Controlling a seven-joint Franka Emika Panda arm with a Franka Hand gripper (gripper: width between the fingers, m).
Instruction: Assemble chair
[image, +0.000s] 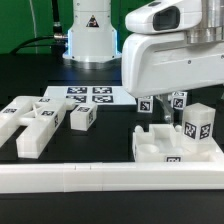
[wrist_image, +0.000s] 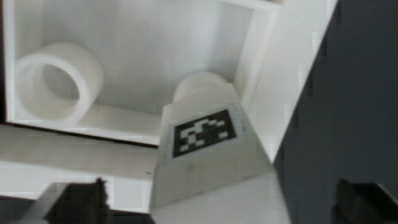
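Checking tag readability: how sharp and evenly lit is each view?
Exterior view: even light, marker board tags crisp, glossy white chair pieces nearly washed out. Wrist view: soft focus; the tag on the nearest white piece is fuzzy but legible, the fingertips dark blurs.
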